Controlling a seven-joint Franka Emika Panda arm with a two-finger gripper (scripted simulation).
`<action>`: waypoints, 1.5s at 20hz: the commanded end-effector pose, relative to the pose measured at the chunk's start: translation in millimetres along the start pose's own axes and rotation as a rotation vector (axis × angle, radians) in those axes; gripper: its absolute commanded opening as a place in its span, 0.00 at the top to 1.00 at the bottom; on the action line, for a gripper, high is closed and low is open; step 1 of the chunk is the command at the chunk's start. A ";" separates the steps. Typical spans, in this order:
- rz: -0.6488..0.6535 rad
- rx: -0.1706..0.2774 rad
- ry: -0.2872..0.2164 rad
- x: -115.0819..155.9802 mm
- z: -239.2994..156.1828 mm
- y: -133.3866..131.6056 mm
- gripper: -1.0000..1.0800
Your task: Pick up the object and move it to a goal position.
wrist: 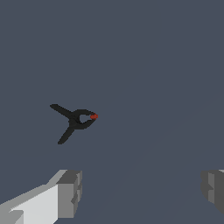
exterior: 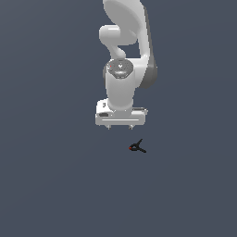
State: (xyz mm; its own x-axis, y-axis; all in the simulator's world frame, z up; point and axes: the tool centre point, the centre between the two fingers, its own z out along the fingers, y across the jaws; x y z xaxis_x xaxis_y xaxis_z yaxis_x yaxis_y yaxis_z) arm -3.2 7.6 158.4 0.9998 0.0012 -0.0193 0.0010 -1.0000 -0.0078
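Observation:
The object is a tiny black clamp [exterior: 137, 147] with thin splayed prongs and a small red spot. It lies on the flat grey surface, just below and slightly to the exterior view's right of my white gripper [exterior: 120, 127]. In the wrist view the clamp [wrist: 75, 121] lies apart from my gripper [wrist: 142, 190], with the red spot at its closed end. The two fingers [wrist: 69, 192] stand wide apart with nothing between them. The gripper is open and empty, not touching the clamp.
The white arm [exterior: 125, 55] rises behind the gripper toward the top of the exterior view. A plain dark grey surface [exterior: 55, 176] fills the scene. No goal marker shows.

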 end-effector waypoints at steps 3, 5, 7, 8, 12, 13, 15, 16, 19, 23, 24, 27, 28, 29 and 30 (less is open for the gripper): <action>-0.003 -0.002 0.002 1.0 0.0 0.7 0.04; -0.013 -0.009 0.007 3.9 -0.1 2.8 0.04; -0.026 -0.019 0.015 7.9 -0.3 5.6 0.04; -0.030 -0.022 0.017 9.3 -0.3 6.5 0.04; -0.032 -0.024 0.018 9.9 -0.4 7.0 0.04; -0.032 -0.024 0.018 9.8 -0.4 6.7 0.04; -0.028 -0.024 0.019 10.0 -0.1 6.7 0.04; -0.024 -0.023 0.019 10.2 0.2 6.5 0.04; -0.006 -0.022 0.019 10.6 1.4 5.2 0.04; 0.035 -0.020 0.019 11.5 4.2 2.3 0.04; 0.047 -0.019 0.019 11.8 5.1 1.4 0.04; 0.092 -0.017 0.018 12.8 8.1 -1.8 0.04; 0.110 -0.016 0.018 13.2 9.3 -3.0 0.04; 0.128 -0.015 0.018 13.6 10.6 -4.3 0.04; 0.148 -0.014 0.018 14.0 11.9 -5.7 0.04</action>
State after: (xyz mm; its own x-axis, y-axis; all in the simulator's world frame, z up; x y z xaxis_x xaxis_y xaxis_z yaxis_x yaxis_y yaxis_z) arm 10.0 11.2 148.2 0.9930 -0.1184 -0.0008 -0.1183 -0.9929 0.0088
